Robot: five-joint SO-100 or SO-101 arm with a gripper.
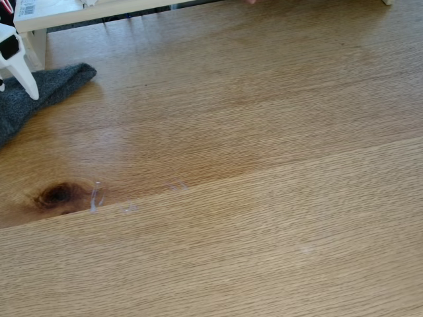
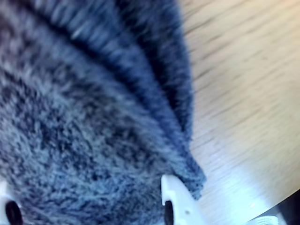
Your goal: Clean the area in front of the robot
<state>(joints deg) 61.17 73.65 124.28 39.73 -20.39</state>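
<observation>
The area (image 1: pixel 264 132) is a broad oak-grain wooden surface with a dark knot (image 1: pixel 58 195) and a seam between boards. At the far left of the fixed view, a white finger (image 1: pixel 23 72) of the robot points down onto a dark grey fuzzy cloth (image 1: pixel 39 92). In the wrist view the cloth (image 2: pixel 93 117) is bunched into ridges between the two white fingertips (image 2: pixel 176 197) of my gripper (image 2: pixel 89 192). The gripper is open over that bunch, and the cloth's corner lies just beside the right fingertip.
A pale wooden shelf (image 1: pixel 66 13) with a barcode label runs along the top edge of the fixed view, and its leg (image 1: pixel 36 49) stands just behind the cloth. Faint whitish smears (image 1: pixel 125 208) lie near the seam by the knot.
</observation>
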